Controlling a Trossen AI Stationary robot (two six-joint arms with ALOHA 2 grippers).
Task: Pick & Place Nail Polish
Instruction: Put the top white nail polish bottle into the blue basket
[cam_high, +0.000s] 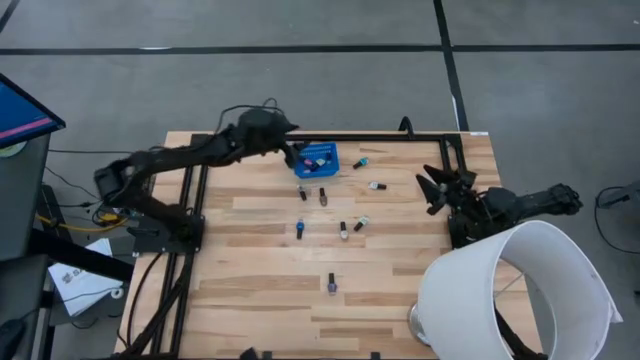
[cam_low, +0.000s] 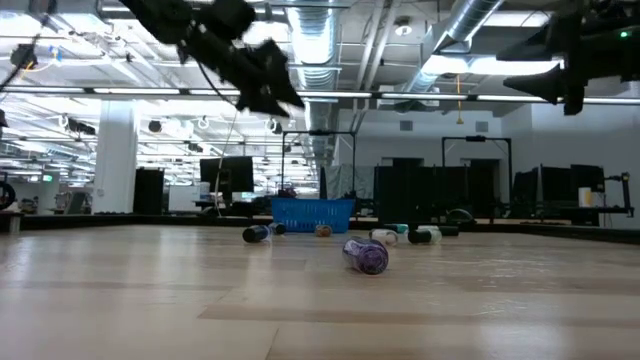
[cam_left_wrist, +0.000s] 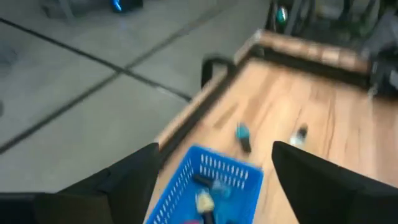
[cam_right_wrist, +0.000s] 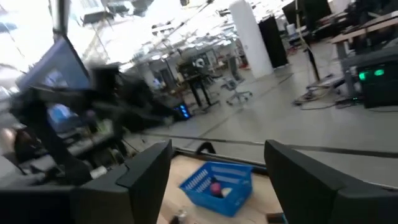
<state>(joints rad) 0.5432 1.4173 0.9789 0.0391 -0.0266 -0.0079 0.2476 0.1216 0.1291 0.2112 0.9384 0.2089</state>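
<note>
A blue mesh basket (cam_high: 316, 160) stands near the table's far edge and holds a few nail polish bottles (cam_left_wrist: 203, 200). Several more bottles lie loose on the wood: a teal one (cam_high: 362, 161), a pale one (cam_high: 377, 186), two just in front of the basket (cam_high: 313, 195), three at mid table (cam_high: 344, 230) and a purple one (cam_high: 331, 284) nearer the front, which is also closest in the low view (cam_low: 366, 256). My left gripper (cam_high: 291, 151) hovers open and empty over the basket's left side (cam_left_wrist: 214, 155). My right gripper (cam_high: 432, 192) is open and empty, raised at the table's right, facing the basket (cam_right_wrist: 217, 152).
A large white lampshade (cam_high: 515, 290) covers the table's near right corner, beside the right arm's base. A black frame rail (cam_high: 400, 136) runs along the far edge behind the basket. Bare wood lies at the near left (cam_high: 240, 290).
</note>
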